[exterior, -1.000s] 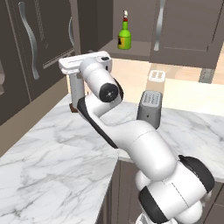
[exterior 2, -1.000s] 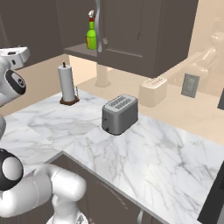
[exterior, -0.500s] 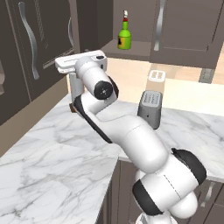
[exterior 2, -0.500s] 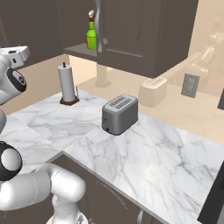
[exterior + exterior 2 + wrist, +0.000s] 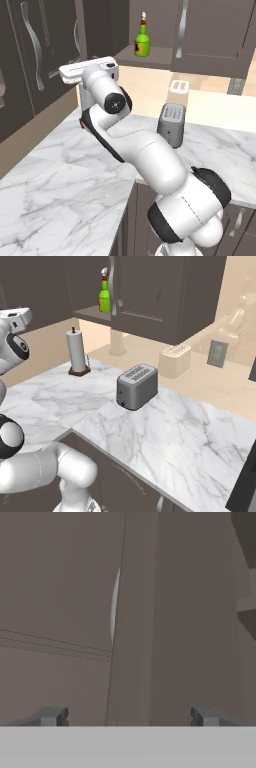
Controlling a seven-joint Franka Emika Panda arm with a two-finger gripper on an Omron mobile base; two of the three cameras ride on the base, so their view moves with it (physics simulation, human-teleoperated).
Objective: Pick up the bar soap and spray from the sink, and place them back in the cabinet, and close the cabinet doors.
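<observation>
Green spray point(image 5: 142, 44) stands on the cabinet point(image 5: 150, 59) shelf; gripper point(image 5: 129, 716) spread wide, empty

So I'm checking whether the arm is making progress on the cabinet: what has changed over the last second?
Little. The arm's upper part has shifted slightly left toward the dark brown doors; the gripper faces a cabinet door edge-on, jaws open, holding nothing. The spray, toaster and paper towel roll stayed put.
</observation>
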